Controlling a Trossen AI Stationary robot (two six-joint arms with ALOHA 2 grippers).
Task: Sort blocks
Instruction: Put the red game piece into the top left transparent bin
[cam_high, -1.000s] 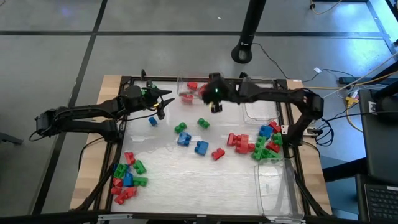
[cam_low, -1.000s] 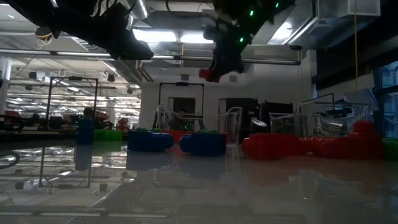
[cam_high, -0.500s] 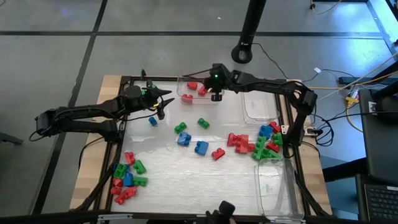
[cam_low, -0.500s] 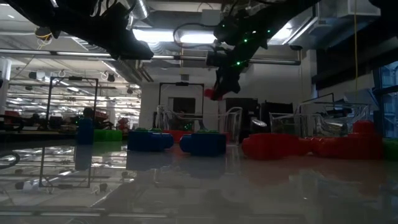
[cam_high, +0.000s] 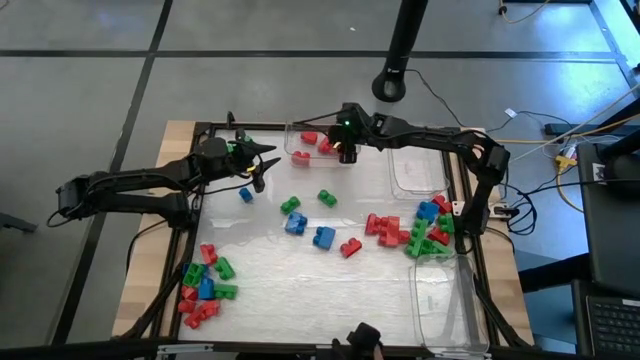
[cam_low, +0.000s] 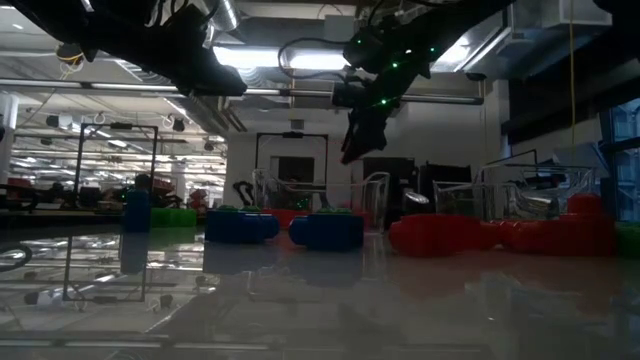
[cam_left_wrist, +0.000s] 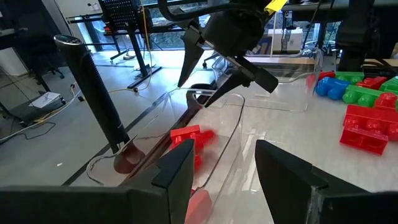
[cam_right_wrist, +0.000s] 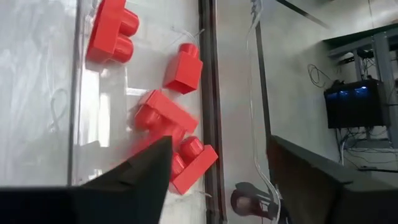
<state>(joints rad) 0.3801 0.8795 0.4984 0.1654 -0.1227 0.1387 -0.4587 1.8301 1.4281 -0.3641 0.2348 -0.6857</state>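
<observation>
**A:** Shows what of the blocks?

**B:** Shows red blocks (cam_high: 312, 141) lying in the far bin (cam_high: 290, 128). Shows loose blocks of all three colours spread over the counter (cam_high: 300, 300): a few mid-counter (cam_high: 300, 218), a heap to the right (cam_high: 420, 232), and another heap at the near left (cam_high: 205, 283).

**A:** Step in hand?

**B:** Judged to be the drop of a red one into that bin. Places the right hand (cam_high: 347, 153) directly above the bin, fingers spread and gripping nothing. Leaves the left hand (cam_high: 258, 163) waiting just beside the bin, over the counter, with its fingers apart around nothing.

**A:** Next move?

**B:** Probably calls for rising clear of the bin wall and swinging out to a loose block. Then calls for setting the fingers squarely across it before closing. For a green or blue one, calls for a second bin (cam_high: 415, 175).

**A:** Differs between views how?

**B:** From above, gives the whole layout but hides the finger gap. From the right wrist, looks down on four red blocks inside the bin and confirms empty fingers. From the left wrist, shows the right hand side-on, spread over the bin's rim. From counter height, shows that hand high off the counter and renders the blocks only as a low dark row.
</observation>
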